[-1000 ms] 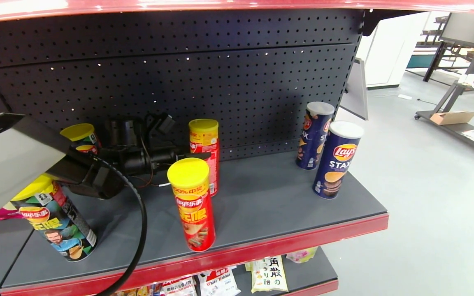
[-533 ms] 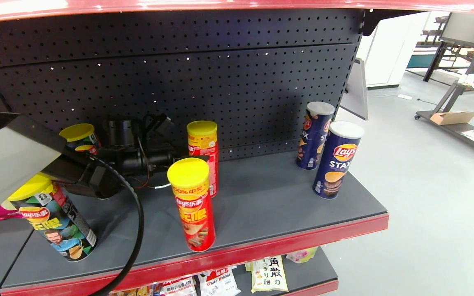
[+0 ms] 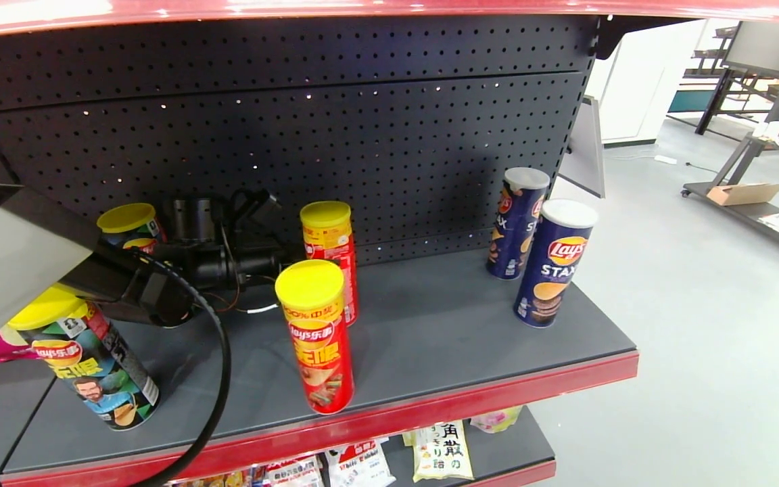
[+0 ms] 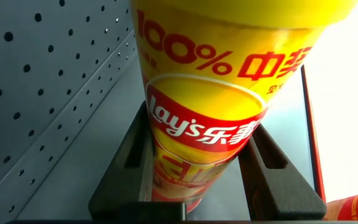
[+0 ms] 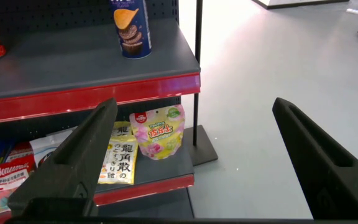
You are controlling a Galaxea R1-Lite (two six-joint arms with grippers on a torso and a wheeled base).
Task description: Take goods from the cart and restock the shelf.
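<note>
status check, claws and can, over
Left claw shut on red can at shelf back. Right claw open, empty. Front can stands upright close before it.

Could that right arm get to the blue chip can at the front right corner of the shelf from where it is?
Probably yes. The right claw is open and empty, and the front blue can stands near the shelf edge with nothing before it.

Grey floor [image 3: 700, 352], white wall [image 3: 633, 88], wheeled metal rack [image 3: 749, 212]
</note>
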